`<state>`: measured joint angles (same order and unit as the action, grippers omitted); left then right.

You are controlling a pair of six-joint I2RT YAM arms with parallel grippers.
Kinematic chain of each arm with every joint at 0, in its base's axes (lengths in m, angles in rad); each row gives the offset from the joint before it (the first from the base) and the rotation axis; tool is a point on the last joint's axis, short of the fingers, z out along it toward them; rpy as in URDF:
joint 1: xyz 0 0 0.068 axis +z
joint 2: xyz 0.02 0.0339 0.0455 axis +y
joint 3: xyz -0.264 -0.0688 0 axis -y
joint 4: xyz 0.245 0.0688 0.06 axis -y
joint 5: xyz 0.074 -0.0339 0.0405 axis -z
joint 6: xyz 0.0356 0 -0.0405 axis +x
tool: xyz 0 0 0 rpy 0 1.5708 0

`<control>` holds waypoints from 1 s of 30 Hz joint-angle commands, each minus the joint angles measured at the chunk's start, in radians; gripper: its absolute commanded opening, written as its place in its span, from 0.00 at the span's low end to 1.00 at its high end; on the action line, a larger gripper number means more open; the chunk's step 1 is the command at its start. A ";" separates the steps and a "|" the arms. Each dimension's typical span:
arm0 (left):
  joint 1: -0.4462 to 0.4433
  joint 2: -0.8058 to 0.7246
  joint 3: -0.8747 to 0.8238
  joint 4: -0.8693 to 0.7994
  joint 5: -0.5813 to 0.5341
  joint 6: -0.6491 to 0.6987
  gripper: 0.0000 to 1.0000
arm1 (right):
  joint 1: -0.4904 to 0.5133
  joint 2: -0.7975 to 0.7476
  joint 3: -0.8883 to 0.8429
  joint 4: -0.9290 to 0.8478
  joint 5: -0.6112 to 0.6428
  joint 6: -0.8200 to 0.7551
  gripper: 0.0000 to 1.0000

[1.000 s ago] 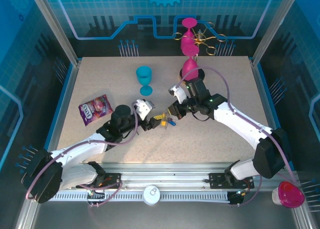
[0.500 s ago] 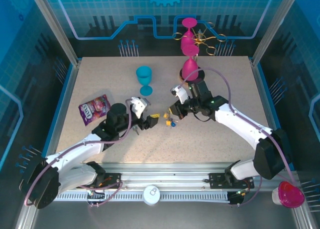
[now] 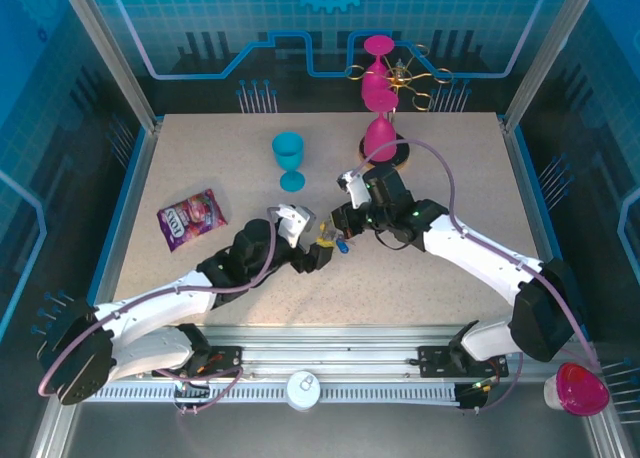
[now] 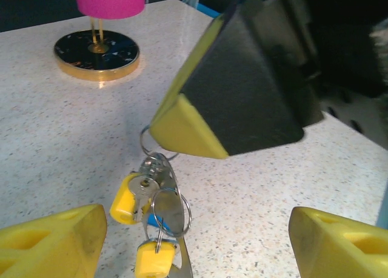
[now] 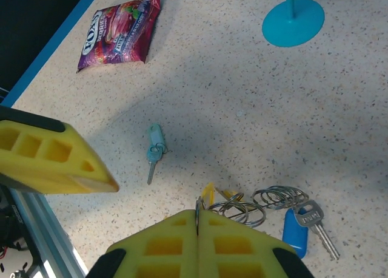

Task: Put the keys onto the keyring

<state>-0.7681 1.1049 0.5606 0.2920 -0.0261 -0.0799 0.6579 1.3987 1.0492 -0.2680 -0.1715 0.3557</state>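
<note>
The keyring [image 4: 150,145] is a thin silvery wire ring, seen edge-on in the right wrist view. The right jaws are fully closed on it and pinch it between their yellow tips. A bunch of keys [image 4: 159,208] trails from the ring. They have small silver blades, two with yellow plastic heads and one with a blue head [image 5: 295,227], and are threaded on further small rings.

In the left wrist view the bunch's long axis runs from the pinched ring toward the camera. It ends between the left jaws, which stand wide apart and hold nothing, with a yellow finger [image 4: 51,244] on either side, clear of the bunch. The bunch sits near the middle of the speckled surface [image 3: 420,278], between the two arms.

A loose key [image 5: 154,149] with a pale teal head lies flat, apart from the bunch. In the right wrist view its long axis runs up and down, with the head uppermost and the blade pointing down.
</note>
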 commanded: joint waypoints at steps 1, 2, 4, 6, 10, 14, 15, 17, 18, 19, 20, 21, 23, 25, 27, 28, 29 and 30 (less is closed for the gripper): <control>-0.005 0.029 0.042 -0.020 -0.106 0.005 0.76 | 0.027 -0.019 0.051 0.025 0.033 0.065 0.00; -0.005 0.036 0.045 -0.018 -0.119 0.015 0.73 | 0.032 -0.021 0.056 0.019 0.036 0.067 0.00; -0.007 0.052 0.050 -0.012 -0.126 0.038 0.70 | 0.042 -0.022 0.064 0.009 0.042 0.070 0.00; -0.006 0.073 0.058 -0.008 -0.124 0.060 0.67 | 0.052 -0.023 0.069 0.005 0.049 0.077 0.00; -0.004 0.112 0.071 0.013 -0.115 0.087 0.61 | 0.071 -0.027 0.075 -0.004 0.065 0.086 0.00; -0.004 0.122 0.071 0.038 -0.095 0.110 0.45 | 0.080 -0.032 0.075 -0.011 0.077 0.087 0.00; -0.004 0.124 0.069 0.043 -0.086 0.118 0.40 | 0.081 -0.033 0.077 -0.013 0.078 0.087 0.00; -0.002 0.125 0.063 0.051 -0.080 0.126 0.32 | 0.086 -0.034 0.078 -0.016 0.079 0.088 0.00; -0.002 0.125 0.060 0.053 -0.078 0.131 0.27 | 0.088 -0.035 0.080 -0.019 0.079 0.086 0.00; -0.002 0.123 0.056 0.057 -0.076 0.134 0.22 | 0.090 -0.034 0.081 -0.022 0.081 0.085 0.00; -0.001 0.121 0.053 0.060 -0.073 0.138 0.18 | 0.089 -0.034 0.083 -0.025 0.081 0.083 0.00; -0.001 0.118 0.051 0.064 -0.069 0.142 0.12 | 0.092 -0.036 0.086 -0.029 0.082 0.083 0.00; -0.001 0.112 0.047 0.068 -0.065 0.150 0.01 | 0.093 -0.037 0.087 -0.035 0.083 0.083 0.00; 0.001 0.106 0.043 0.073 -0.060 0.163 0.00 | 0.092 -0.043 0.089 -0.041 0.084 0.082 0.00; 0.004 0.098 0.036 0.088 -0.057 0.174 0.00 | 0.092 -0.051 0.092 -0.048 0.083 0.078 0.00; 0.007 0.093 0.031 0.099 -0.052 0.178 0.00 | 0.091 -0.058 0.097 -0.059 0.085 0.072 0.04; 0.012 0.088 0.026 0.108 -0.044 0.180 0.00 | 0.088 -0.066 0.102 -0.069 0.086 0.061 0.16; 0.022 0.082 0.020 0.119 -0.024 0.180 0.00 | 0.081 -0.079 0.107 -0.079 0.082 0.049 0.30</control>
<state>-0.7620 1.2198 0.5987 0.3470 -0.0956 0.0719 0.7341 1.3705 1.1072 -0.3286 -0.0860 0.4267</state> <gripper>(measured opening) 0.060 0.214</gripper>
